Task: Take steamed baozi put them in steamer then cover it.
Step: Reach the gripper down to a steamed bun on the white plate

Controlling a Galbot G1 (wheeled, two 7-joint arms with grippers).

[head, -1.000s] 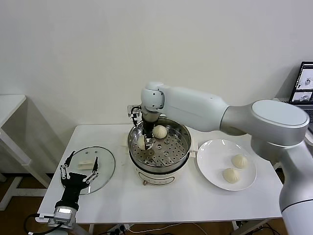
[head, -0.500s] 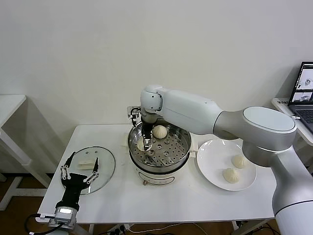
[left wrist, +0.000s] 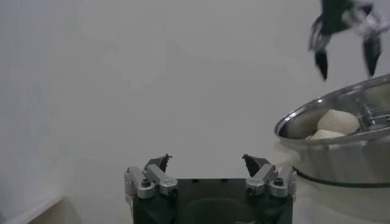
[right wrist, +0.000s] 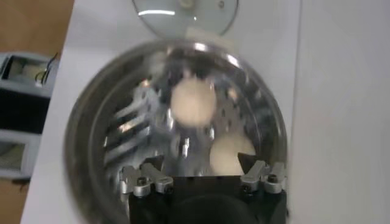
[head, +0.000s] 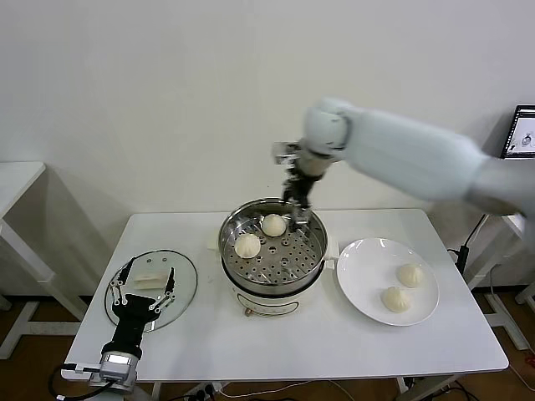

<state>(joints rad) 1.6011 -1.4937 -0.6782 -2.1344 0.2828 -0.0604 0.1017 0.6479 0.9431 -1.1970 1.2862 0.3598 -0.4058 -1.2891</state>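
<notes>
The steel steamer (head: 311, 266) sits mid-table on its cream pot base. Two baozi lie inside it, one at the left (head: 247, 245) and one at the back (head: 273, 224); both show in the right wrist view (right wrist: 192, 101) (right wrist: 230, 152). Two more baozi (head: 410, 275) (head: 394, 298) rest on the white plate (head: 359, 267) to the right. My right gripper (head: 297, 205) is open and empty, raised above the steamer's back rim. My left gripper (head: 142, 286) is open and empty at the near edge of the glass lid (head: 180, 276). The left wrist view shows the steamer (left wrist: 341, 140).
The glass lid with a white handle (head: 147, 279) lies flat on the table's left part. A laptop (head: 520, 134) stands at the far right. A second white table (head: 17, 180) stands to the left.
My right gripper let go of a baozi on the steamer's left side, rose out of the basket and swung to the back right. The left gripper stayed by the lid.
</notes>
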